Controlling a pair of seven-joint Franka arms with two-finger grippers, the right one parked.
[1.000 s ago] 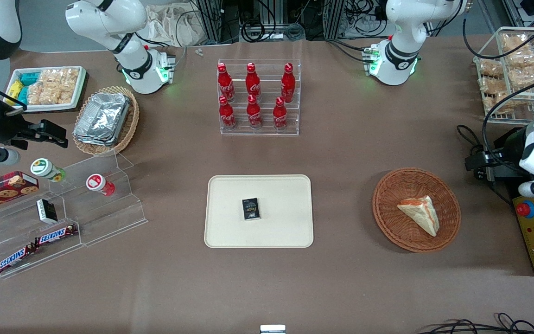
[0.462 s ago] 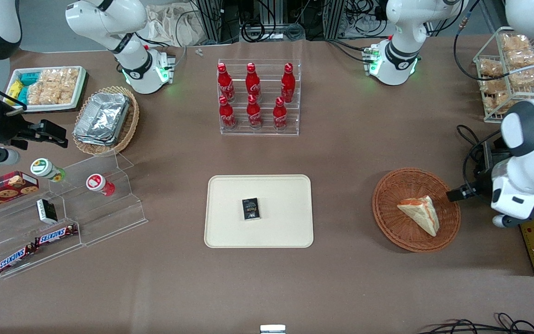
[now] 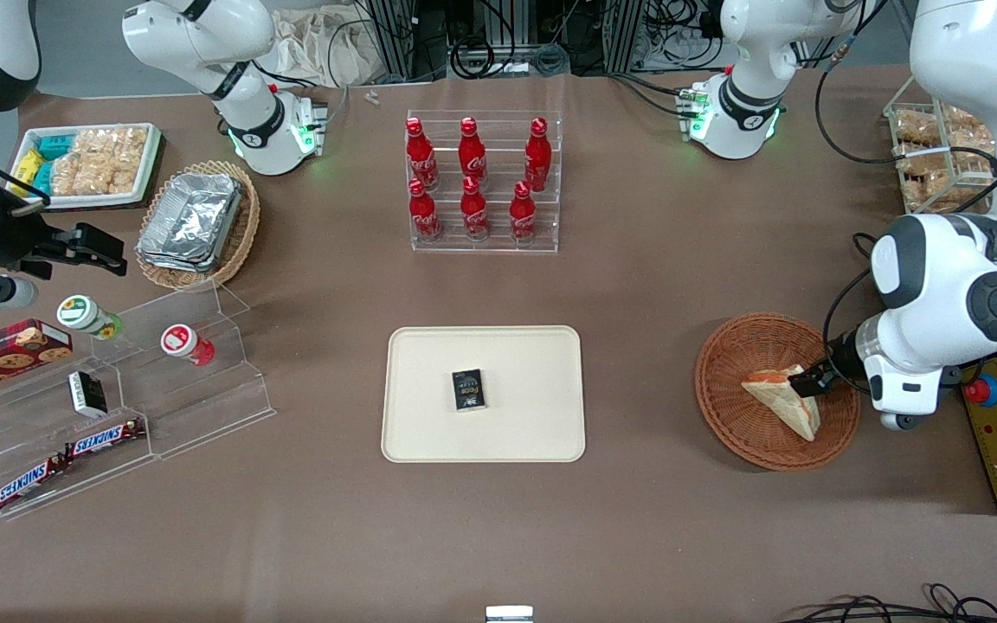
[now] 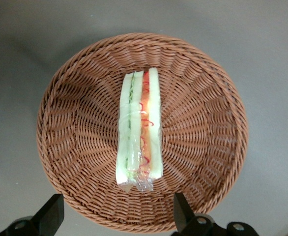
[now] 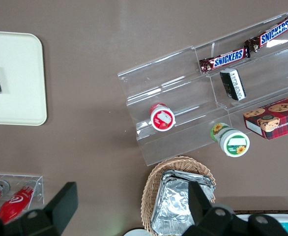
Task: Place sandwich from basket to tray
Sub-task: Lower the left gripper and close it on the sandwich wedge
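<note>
The sandwich (image 3: 781,399), a clear-wrapped white wedge with orange-red and green filling, lies in the round reddish-brown wicker basket (image 3: 721,407). My left gripper (image 3: 810,385) hovers well above the sandwich's wide end, over the part of the basket toward the working arm's end. In the left wrist view the sandwich (image 4: 140,128) lies edge-up in the basket (image 4: 75,108), and the gripper (image 4: 118,216) is open, its two black fingers (image 4: 53,216) spread wider than the sandwich, holding nothing. The cream tray (image 3: 429,433) sits beside the basket, toward the parked arm's end.
A small black packet (image 3: 468,389) lies on the tray. An acrylic rack of red bottles (image 3: 483,183) stands farther from the camera. A yellow control box with a red button (image 3: 980,391) sits next to the basket. A wire rack of snacks (image 3: 940,160) is near the table corner.
The left arm has swung in from the table's working-arm end toward the basket; its gripper now hangs over the sandwich. Sandwich, basket and tray have not moved.
</note>
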